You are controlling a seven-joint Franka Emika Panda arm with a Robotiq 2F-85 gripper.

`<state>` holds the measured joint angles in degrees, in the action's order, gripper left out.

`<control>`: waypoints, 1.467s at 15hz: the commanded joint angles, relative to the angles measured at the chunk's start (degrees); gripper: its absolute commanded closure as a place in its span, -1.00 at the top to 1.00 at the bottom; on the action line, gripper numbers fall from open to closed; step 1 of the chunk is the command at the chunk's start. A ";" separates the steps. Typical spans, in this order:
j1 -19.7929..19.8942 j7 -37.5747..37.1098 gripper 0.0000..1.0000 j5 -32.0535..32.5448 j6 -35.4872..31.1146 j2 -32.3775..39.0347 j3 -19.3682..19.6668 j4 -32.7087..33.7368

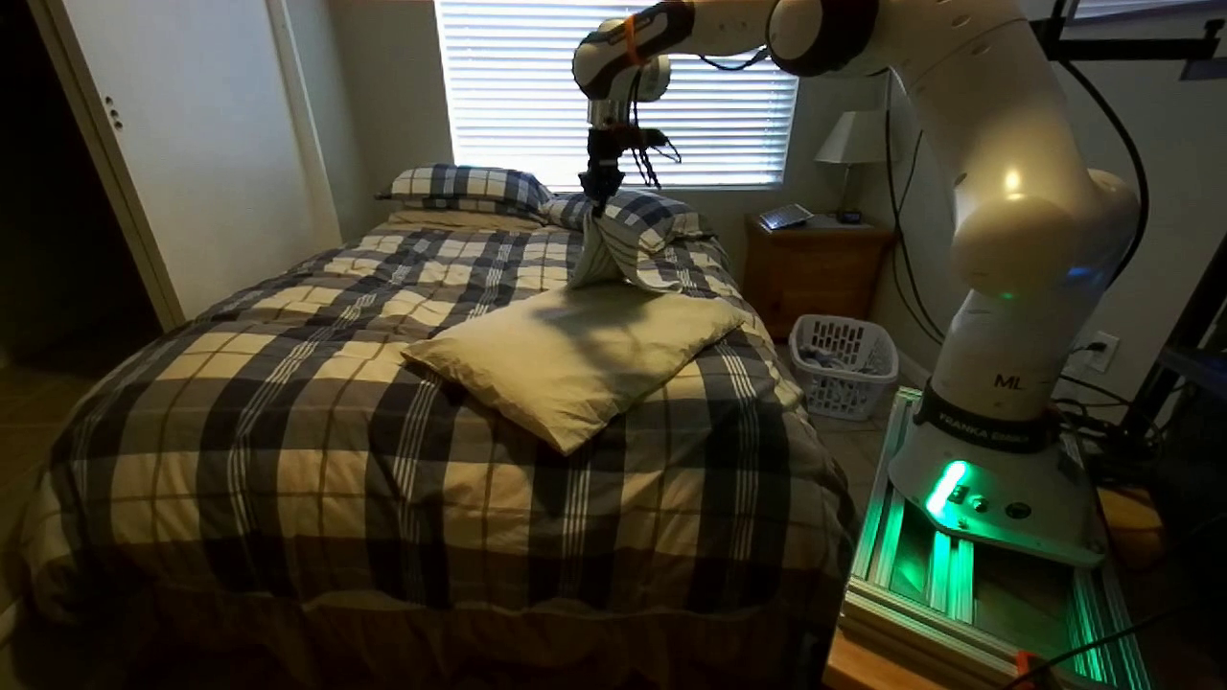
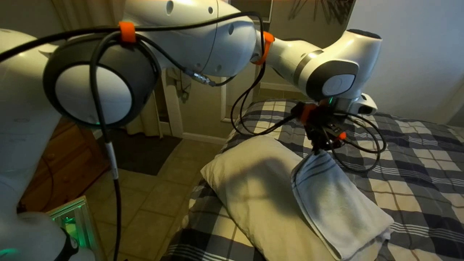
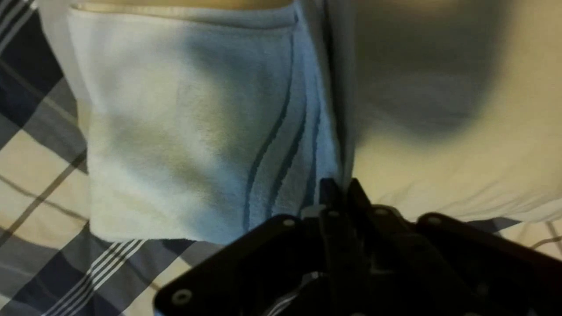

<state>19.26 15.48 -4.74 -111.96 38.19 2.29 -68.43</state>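
Because my claw [image 3: 344, 188] is clamped on only one edge of the folded towel [image 2: 337, 203], whose lower part rests on the pillow [image 1: 566, 369], a quick pull could, I think, let it slip out or come unfolded.

The arm [image 1: 973, 120] is standing on its base [image 1: 1016, 532], where a green light [image 1: 945, 489] is glowing, and is bending at the elbow [image 1: 824, 36], its forearm [image 1: 724, 27] stretching nearly level in an exterior view. The wrist [image 2: 339, 72] is facing downward, and the gripper [image 2: 316, 150] is hanging beneath it, pointing down, well apart from the base. In the wrist view, the dark fingers [image 3: 360, 195] are pinching close together, while the black linkages [image 3: 232, 259] behind them are flaring out to both sides.
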 commanded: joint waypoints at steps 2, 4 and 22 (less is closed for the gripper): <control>0.28 2.30 -0.92 -4.71 10.75 -0.33 -2.25 1.47; 0.16 2.52 -0.92 -5.86 15.00 0.20 -2.75 2.06; -3.87 2.58 0.70 -4.48 13.57 4.86 -2.59 2.33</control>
<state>15.66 17.49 -9.14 -98.52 41.49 -0.71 -67.36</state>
